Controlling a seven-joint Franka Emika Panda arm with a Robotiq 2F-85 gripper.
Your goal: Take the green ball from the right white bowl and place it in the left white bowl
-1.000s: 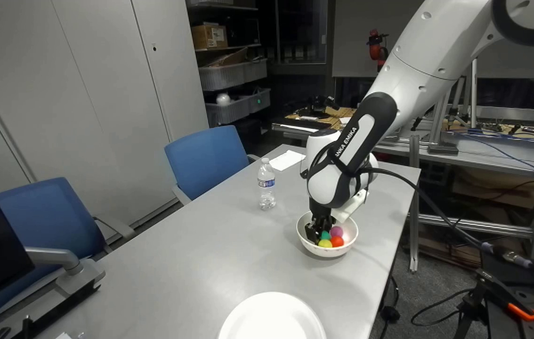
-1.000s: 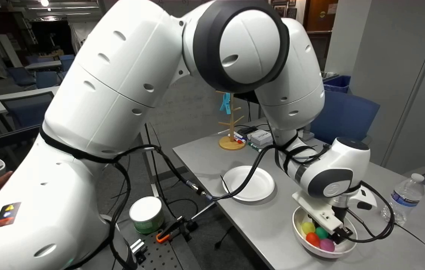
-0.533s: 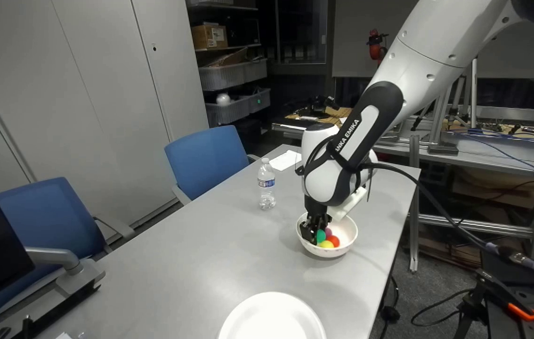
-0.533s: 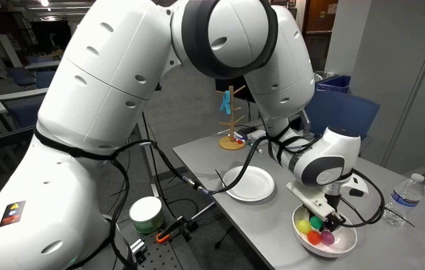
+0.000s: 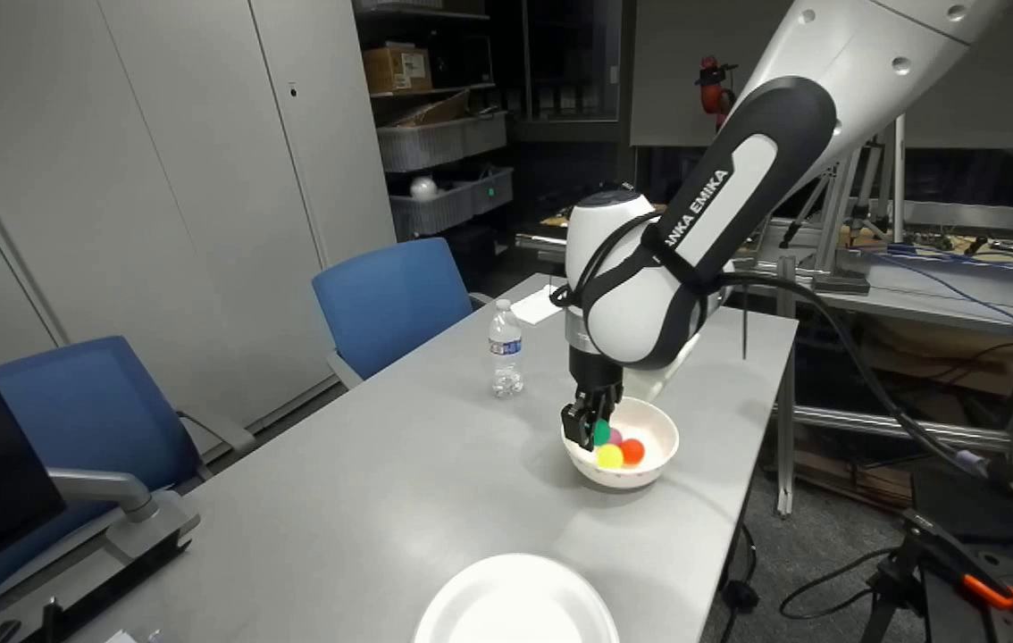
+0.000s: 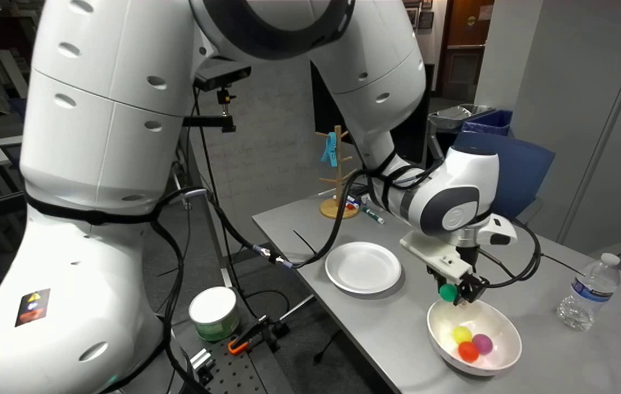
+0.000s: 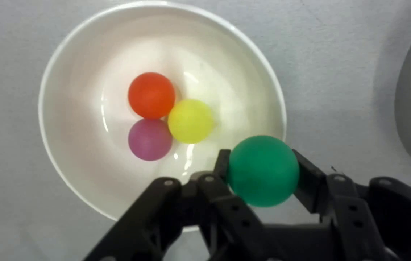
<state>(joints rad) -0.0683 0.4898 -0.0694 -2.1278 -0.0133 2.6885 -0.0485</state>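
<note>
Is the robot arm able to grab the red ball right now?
Probably not: the red ball sits uncovered in the deep white bowl, but the tool seems busy gripping the green ball.

Open table point(image 6: 410, 301) between jaws and left white bowl point(image 6: 363, 268).
Below the jaws, the right white bowl point(image 6: 499, 328) apparently rises close.

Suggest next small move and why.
I'd ease the claw toward the shallow white bowl, probably without lowering: it grips the green ball, which in the wrist view overlaps the rim of the deeper white bowl; the shallow one is the goal.
</note>
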